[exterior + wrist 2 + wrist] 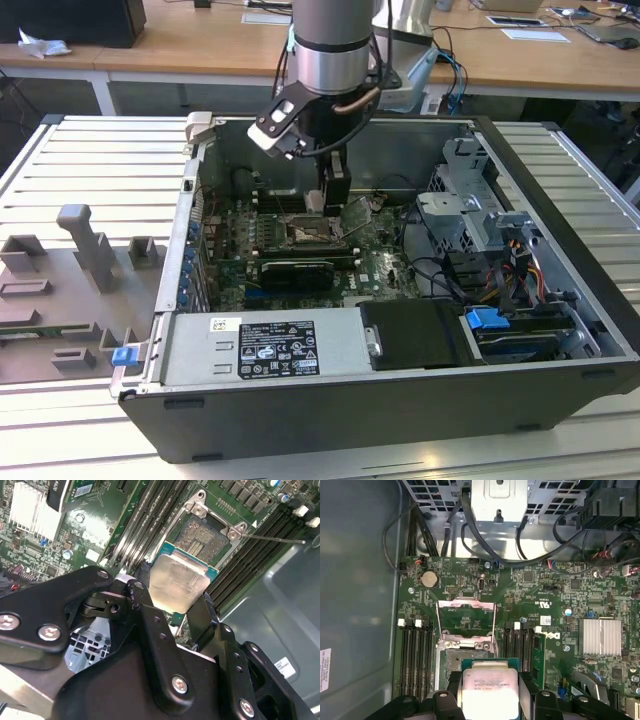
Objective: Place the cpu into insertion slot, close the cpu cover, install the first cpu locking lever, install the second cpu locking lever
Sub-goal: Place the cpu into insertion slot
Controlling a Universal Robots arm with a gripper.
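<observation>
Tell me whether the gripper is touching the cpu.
Touching. In the second wrist view the gripper clamps the cpu by two opposite edges, with no gap.

My arm [330,40] stands nearly upright in the exterior view, a silver cylinder with a black wrist section beneath it. My gripper [322,200] hangs from that wrist and points straight down. In both wrist views my two black fingers [150,615] are wide apart, one on each side of the cpu [177,582]. They press on its opposite edges and hold it flat between them. The jointed black links behind my fingers slope inward toward the tips.
</observation>
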